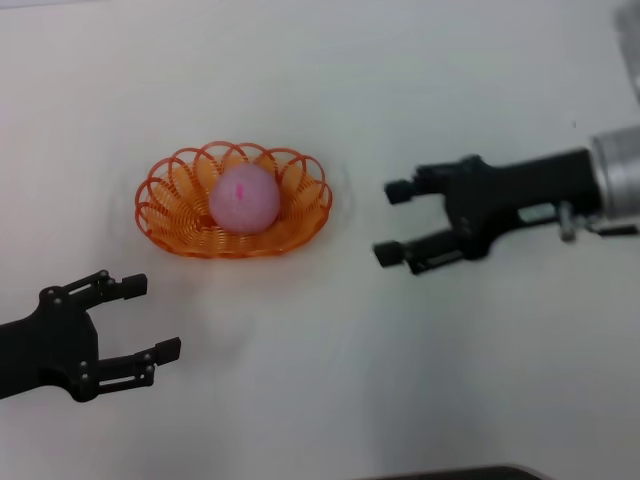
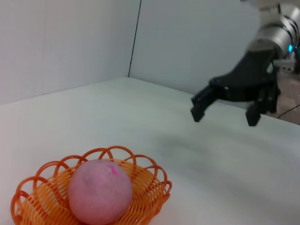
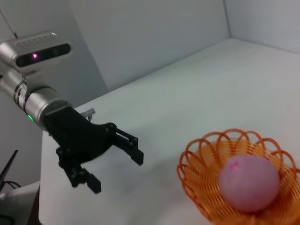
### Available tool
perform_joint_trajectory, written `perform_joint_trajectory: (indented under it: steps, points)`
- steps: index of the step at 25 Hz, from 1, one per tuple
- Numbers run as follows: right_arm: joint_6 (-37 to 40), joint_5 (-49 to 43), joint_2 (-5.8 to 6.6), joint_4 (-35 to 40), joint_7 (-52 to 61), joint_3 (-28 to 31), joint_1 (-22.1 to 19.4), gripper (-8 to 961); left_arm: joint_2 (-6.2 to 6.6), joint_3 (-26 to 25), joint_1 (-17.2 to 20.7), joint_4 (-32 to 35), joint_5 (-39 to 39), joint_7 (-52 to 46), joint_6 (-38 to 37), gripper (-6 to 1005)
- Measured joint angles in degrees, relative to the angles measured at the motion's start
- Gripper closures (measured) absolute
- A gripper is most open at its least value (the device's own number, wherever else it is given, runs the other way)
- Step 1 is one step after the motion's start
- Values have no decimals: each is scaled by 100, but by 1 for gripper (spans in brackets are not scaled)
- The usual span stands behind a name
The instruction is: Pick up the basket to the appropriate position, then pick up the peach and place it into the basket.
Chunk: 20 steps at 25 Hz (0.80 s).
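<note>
Item 1: oval orange openwork basket (image 1: 180, 232) of looped plastic wire with a scalloped rim. It rests upright on the white table (image 1: 330, 400), at about 10 o'clock from the head view's centre. Also seen in the left wrist view (image 2: 150, 187) and the right wrist view (image 3: 197, 187).

Item 2: round, soft pink peach (image 1: 244, 198) with a small magenta mark on top. It sits inside the basket, roughly central, its crown rising above the rim. Visible too from the left wrist (image 2: 100, 191) and the right wrist (image 3: 249, 182).

Item 3: black left gripper (image 1: 148, 318), at 8 o'clock from the head view's centre and at 7 o'clock from the basket, apart from it. Fingers spread, nothing between them. It shows in the right wrist view (image 3: 117, 164).

Item 4: black right gripper (image 1: 392, 222) on a silver wrist, at 3 o'clock from the basket, apart from it, tips pointing toward it. Fingers spread, holding nothing. It shows in the left wrist view (image 2: 225, 115).

Item 5: white walls (image 2: 65, 42) meeting in a corner behind the table.
</note>
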<state>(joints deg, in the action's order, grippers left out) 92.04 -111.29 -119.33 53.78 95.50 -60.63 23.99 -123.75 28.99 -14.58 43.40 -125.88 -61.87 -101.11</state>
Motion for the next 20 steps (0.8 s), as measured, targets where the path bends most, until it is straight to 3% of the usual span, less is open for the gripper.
perform_joint_trajectory:
  steps: [4, 11, 20]
  points:
    - [111, 8, -9, -365, -914, 257, -310, 22, 0, 7, -1, -74, -7, -1, 33, 132]
    - [56, -78, 0, -1045, -2231, 474, -480, 22, 4, 34, -27, -258, -165, -1, 113, 132]
    - [-172, -256, -8, -1133, -2560, 773, -588, 22, 9, 21, -10, -289, -183, 27, 173, 132]
